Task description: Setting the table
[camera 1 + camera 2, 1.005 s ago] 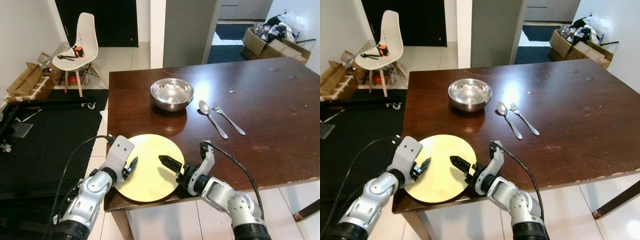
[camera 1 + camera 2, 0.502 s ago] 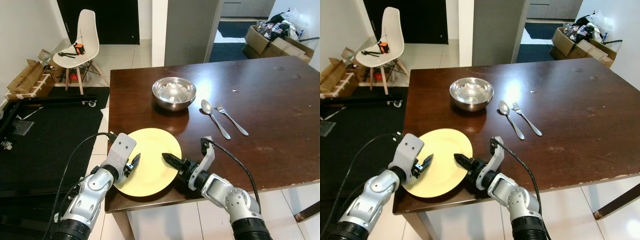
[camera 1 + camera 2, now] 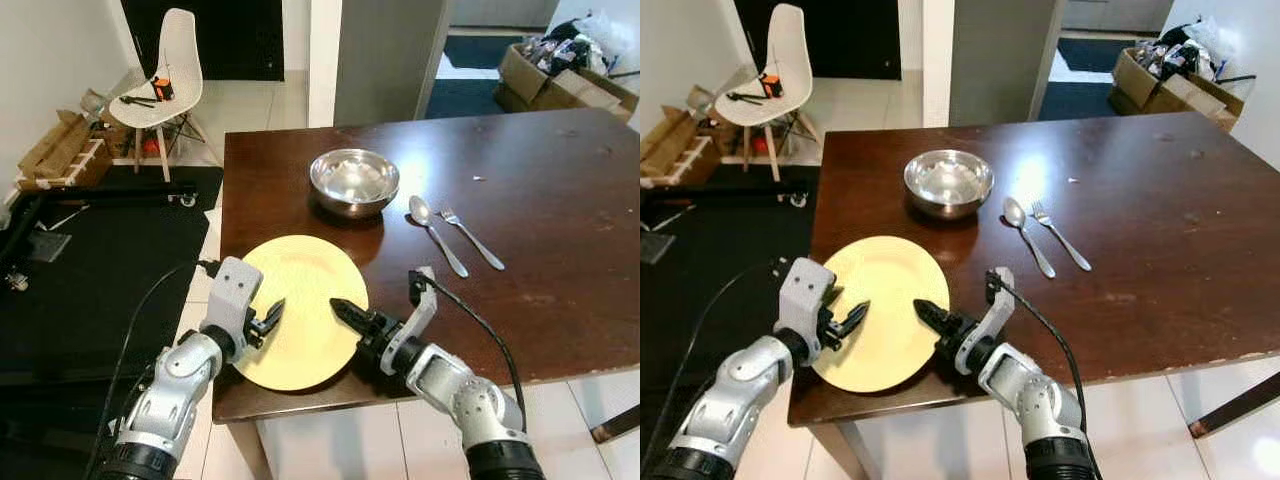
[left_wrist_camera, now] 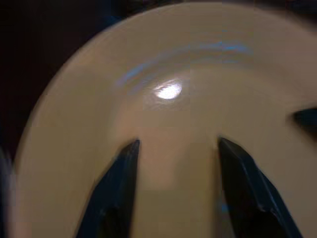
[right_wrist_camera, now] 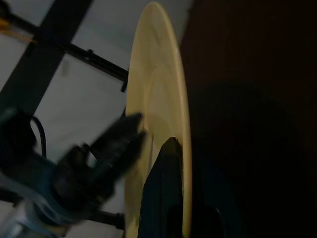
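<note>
A yellow plate (image 3: pixel 300 285) is held up just above the near left corner of the dark wooden table (image 3: pixel 560 200). My left gripper (image 3: pixel 268 320) is at the plate's left side, open, both fingers (image 4: pixel 119 188) spread over the plate's top face (image 4: pixel 168 124). My right gripper (image 3: pixel 340 307) is at the plate's right rim (image 5: pixel 156 99), with one finger (image 5: pixel 163 188) lying on top; the other is hidden, so it looks shut on the rim. Farther back stand a steel bowl (image 3: pixel 354 181), a spoon (image 3: pixel 430 228) and a fork (image 3: pixel 470 238).
A white chair (image 3: pixel 165 75) with small tools on its seat stands on the tiled floor at the far left. A black mat (image 3: pixel 80 280) covers the floor left of the table. Cardboard boxes (image 3: pixel 560 80) sit behind the table's far right corner.
The plate, with both grippers at its rims, has been lifted up. The camera has shifted a little too.
</note>
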You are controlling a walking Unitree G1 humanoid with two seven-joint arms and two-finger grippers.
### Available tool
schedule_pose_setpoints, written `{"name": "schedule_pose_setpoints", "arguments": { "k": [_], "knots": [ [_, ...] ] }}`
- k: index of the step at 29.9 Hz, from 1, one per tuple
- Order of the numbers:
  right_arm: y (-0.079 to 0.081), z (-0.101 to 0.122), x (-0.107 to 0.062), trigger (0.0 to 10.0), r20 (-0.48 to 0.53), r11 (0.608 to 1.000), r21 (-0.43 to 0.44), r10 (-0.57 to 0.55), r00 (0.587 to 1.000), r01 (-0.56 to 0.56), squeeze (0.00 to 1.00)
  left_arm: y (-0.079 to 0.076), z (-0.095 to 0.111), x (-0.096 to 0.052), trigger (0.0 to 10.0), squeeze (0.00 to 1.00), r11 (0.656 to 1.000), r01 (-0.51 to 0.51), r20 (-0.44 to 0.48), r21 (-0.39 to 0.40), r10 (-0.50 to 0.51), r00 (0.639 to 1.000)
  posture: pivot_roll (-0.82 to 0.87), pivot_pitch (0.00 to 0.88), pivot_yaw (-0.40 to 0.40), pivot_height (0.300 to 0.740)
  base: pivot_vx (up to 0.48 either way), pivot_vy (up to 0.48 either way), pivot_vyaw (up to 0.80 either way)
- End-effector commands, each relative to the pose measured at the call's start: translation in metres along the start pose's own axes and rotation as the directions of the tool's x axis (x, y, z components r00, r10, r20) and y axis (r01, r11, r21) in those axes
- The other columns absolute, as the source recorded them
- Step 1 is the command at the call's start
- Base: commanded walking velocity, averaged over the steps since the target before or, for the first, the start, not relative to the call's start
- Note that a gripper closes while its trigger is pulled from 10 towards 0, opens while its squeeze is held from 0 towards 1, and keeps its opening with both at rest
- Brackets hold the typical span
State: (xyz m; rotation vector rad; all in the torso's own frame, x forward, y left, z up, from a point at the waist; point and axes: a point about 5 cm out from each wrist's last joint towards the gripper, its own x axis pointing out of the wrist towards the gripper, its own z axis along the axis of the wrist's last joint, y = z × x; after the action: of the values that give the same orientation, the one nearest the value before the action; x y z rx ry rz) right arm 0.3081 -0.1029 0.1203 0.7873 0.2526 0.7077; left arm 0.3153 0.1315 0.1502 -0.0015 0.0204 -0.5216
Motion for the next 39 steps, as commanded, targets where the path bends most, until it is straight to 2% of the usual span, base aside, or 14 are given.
{"name": "schedule_pose_setpoints", "arguments": {
  "k": [1, 2, 3, 10, 11, 12, 14, 16, 23, 28, 32, 35, 36, 39],
  "knots": [
    [0.003, 0.001, -0.002, 0.0, 0.021, 0.999, -0.045, 0.004, 1.000, -0.003, 0.00, 0.004, 0.023, -0.003, 10.0, 0.00, 0.999, 0.013, 0.080, -0.050, -0.009, 0.997, -0.05, 0.022, 0.069, 0.740, 0.000, 0.000, 0.00],
    [0.003, 0.004, -0.004, 9.2, 0.049, 0.998, -0.061, -0.014, 0.999, 0.017, 0.00, 0.007, 0.038, -0.006, 10.0, 0.00, 0.996, 0.027, 0.134, -0.088, -0.015, 0.991, -0.05, 0.027, 0.070, 0.740, 0.000, 0.000, 0.00],
    [0.003, 0.008, -0.005, 10.0, 0.076, 0.997, -0.074, -0.024, 0.997, 0.030, 0.00, 0.008, 0.050, -0.008, 10.0, 0.00, 0.991, 0.041, 0.175, -0.126, -0.018, 0.984, -0.05, 0.026, 0.071, 0.740, 0.000, 0.000, 0.00],
    [0.008, 0.025, -0.014, 10.0, 0.192, 0.988, -0.136, -0.041, 0.980, 0.068, 0.00, 0.014, 0.080, -0.015, 10.0, 0.00, 0.962, 0.058, 0.293, -0.268, 0.024, 0.956, -0.05, 0.009, 0.065, 0.740, 0.000, 0.000, 0.00],
    [0.010, 0.032, -0.017, 10.0, 0.236, 0.981, -0.168, -0.058, 0.970, 0.100, 0.00, 0.020, 0.078, -0.015, 10.0, 0.00, 0.959, -0.003, 0.284, -0.284, 0.087, 0.955, -0.04, 0.002, 0.059, 0.740, 0.000, 0.000, 0.00],
    [0.010, 0.032, -0.017, 10.0, 0.236, 0.981, -0.168, -0.058, 0.970, 0.100, 0.00, 0.020, 0.078, -0.015, 10.0, 0.00, 0.959, -0.003, 0.284, -0.284, 0.087, 0.955, -0.04, 0.002, 0.059, 0.740, 0.000, 0.000, 0.00],
    [0.015, 0.039, -0.021, 10.0, 0.276, 0.966, -0.225, -0.063, 0.959, 0.128, 0.00, 0.029, 0.070, -0.015, 10.0, 0.00, 0.951, -0.108, 0.244, -0.288, 0.182, 0.953, -0.04, 0.000, 0.051, 0.740, 0.000, 0.000, 0.00],
    [0.028, 0.055, -0.028, 10.0, 0.348, 0.943, -0.299, -0.037, 0.937, 0.149, 0.00, 0.045, 0.057, -0.022, 10.0, 0.00, 0.920, -0.275, 0.176, -0.278, 0.330, 0.927, -0.04, 0.012, 0.044, 0.740, 0.000, 0.000, 0.00],
    [0.041, 0.073, -0.036, 10.0, 0.402, 0.909, -0.384, 0.006, 0.916, 0.163, 0.00, 0.055, 0.061, -0.037, 10.0, 0.00, 0.906, -0.370, 0.161, -0.207, 0.404, 0.900, -0.03, 0.021, 0.032, 0.740, 0.000, 0.000, 0.00],
    [0.053, 0.080, -0.032, 10.0, 0.408, 0.897, -0.421, 0.057, 0.911, 0.132, 0.00, 0.056, 0.066, -0.039, 10.0, 0.00, 0.902, -0.391, 0.170, -0.183, 0.421, 0.891, -0.02, 0.002, 0.040, 0.740, 0.000, 0.000, 0.00],
    [0.058, 0.079, -0.031, 10.0, 0.416, 0.902, -0.415, 0.075, 0.906, 0.116, 0.00, 0.059, 0.065, -0.037, 10.0, 0.00, 0.894, -0.408, 0.160, -0.187, 0.437, 0.885, -0.04, 0.000, 0.054, 0.740, 0.000, 0.000, 0.00],
    [0.061, 0.074, -0.034, 10.0, 0.421, 0.932, -0.355, 0.089, 0.903, 0.074, 0.00, 0.058, 0.064, -0.032, 10.0, 0.00, 0.896, -0.413, 0.152, -0.165, 0.437, 0.887, -0.04, 0.000, 0.067, 0.740, 0.000, 0.000, 0.00],
    [0.063, 0.067, -0.036, 10.0, 0.415, 0.955, -0.294, 0.103, 0.904, 0.027, 0.00, 0.057, 0.064, -0.029, 10.0, 0.00, 0.898, -0.411, 0.150, -0.155, 0.432, 0.889, -0.05, 0.000, 0.071, 0.740, 0.000, 0.000, 0.00],
    [0.062, 0.062, -0.036, 10.0, 0.414, 0.964, -0.266, 0.105, 0.904, 0.010, 0.00, 0.057, 0.063, -0.027, 10.0, 0.00, 0.896, -0.416, 0.147, -0.156, 0.438, 0.887, -0.05, 0.000, 0.068, 0.740, 0.000, 0.000, 0.00]
  ]
}}
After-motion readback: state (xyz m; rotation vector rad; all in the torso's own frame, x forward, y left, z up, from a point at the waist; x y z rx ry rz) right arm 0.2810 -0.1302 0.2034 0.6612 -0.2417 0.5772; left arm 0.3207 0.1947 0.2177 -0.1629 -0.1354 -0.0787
